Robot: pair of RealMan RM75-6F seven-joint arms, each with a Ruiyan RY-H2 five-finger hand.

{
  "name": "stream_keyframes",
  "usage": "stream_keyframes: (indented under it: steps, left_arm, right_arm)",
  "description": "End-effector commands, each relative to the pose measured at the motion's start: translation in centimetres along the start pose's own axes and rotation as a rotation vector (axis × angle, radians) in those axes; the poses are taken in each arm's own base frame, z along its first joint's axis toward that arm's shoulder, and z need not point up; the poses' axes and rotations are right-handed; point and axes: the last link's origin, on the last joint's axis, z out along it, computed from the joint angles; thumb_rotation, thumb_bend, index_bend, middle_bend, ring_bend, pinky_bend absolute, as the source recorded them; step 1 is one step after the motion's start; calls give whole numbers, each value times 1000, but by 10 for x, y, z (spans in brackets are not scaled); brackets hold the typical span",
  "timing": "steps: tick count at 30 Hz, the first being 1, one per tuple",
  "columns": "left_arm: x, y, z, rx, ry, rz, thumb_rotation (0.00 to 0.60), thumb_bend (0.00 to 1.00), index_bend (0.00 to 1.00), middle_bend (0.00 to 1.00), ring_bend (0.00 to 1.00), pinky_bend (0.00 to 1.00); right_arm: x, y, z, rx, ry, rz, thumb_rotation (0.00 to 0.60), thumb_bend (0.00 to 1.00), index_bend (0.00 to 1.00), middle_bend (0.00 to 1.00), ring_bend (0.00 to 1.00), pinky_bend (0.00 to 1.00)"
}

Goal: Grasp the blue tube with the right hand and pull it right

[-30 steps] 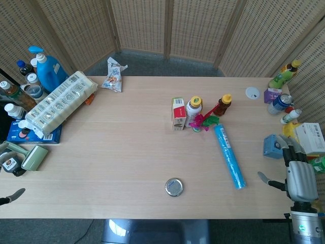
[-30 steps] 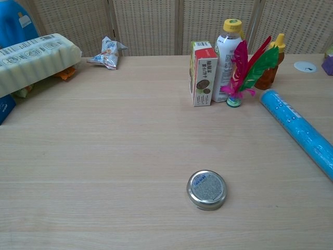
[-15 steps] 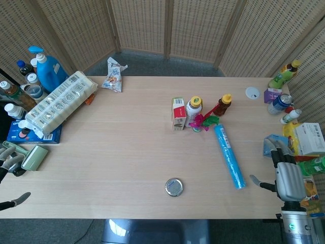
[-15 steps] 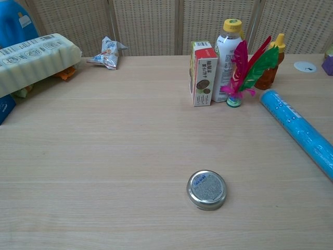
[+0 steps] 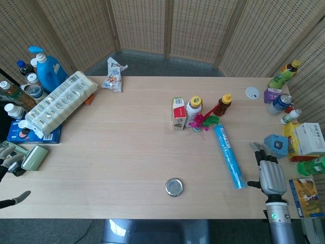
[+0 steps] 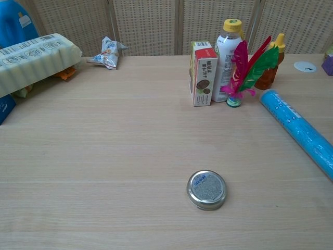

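The blue tube (image 5: pixel 229 156) lies flat on the table's right half, running from the feathered toy down toward the front edge; the chest view shows the blue tube (image 6: pixel 300 129) at its right border. My right hand (image 5: pixel 269 173) hovers just right of the tube's near end, fingers spread and holding nothing, a small gap between thumb and tube. At the far left edge of the head view, my left hand (image 5: pixel 7 168) shows only partly, its fingers apart and empty. Neither hand appears in the chest view.
A small box (image 5: pixel 178 114), a white bottle (image 5: pixel 193 110), a brown bottle (image 5: pixel 222 105) and a pink-green feather toy (image 5: pixel 204 122) stand by the tube's far end. A round tin (image 5: pixel 174 187) lies near the front edge. Bottles and boxes (image 5: pixel 299 137) crowd the right edge; packages and bottles (image 5: pixel 56 104) the left.
My right hand has come down beside the tube's near end. The tube has not moved. The left hand has barely shifted.
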Motion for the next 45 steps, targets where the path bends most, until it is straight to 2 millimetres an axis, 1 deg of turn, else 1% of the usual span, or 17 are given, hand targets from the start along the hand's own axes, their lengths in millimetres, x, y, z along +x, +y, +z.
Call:
stream_keyframes:
  steps: [1,5,9,13,18,23,27,32,38,45]
  left_arm:
    - [-4,0,3,3,-23,-9,600,0,181,0,0,0]
    - [-6,-2,7,15,-37,-7,600,0,181,0,0,0]
    - [-8,-5,11,28,-50,-8,600,0,181,0,0,0]
    - [-8,-6,15,40,-48,-3,600,0,180,0,0,0]
    - [-10,-8,20,57,-58,-6,600,0,181,0,0,0]
    - [-13,-13,25,80,-70,-6,600,0,181,0,0,0]
    - [-14,-16,28,98,-73,-1,600,0,181,0,0,0]
    - [-16,-15,27,98,-79,6,600,0,181,0,0,0]
    - [-18,-14,27,99,-81,13,600,0,181,0,0,0]
    - [-19,-14,27,101,-83,15,600,0,181,0,0,0]
  right_arm:
    - [-18,-14,16,-5,-60,27,600,0,0,0,0,0]
    - [-34,-31,33,-5,-96,30,600,0,0,0,0,0]
    - [-48,-41,45,-5,-123,6,600,0,0,0,0,0]
    - [-61,-44,59,-21,-149,-5,600,0,0,0,0,0]
    - [-74,-47,71,-27,-167,-9,600,0,0,0,0,0]
    - [-85,-40,89,-68,-180,-5,600,0,0,0,0,0]
    - [-91,-34,96,-97,-188,4,600,0,0,0,0,0]
    - [-97,-27,104,-121,-189,6,600,0,0,0,0,0]
    - [-98,-16,109,-159,-190,28,600,0,0,0,0,0]
    - [-97,-13,109,-174,-183,14,600,0,0,0,0,0]
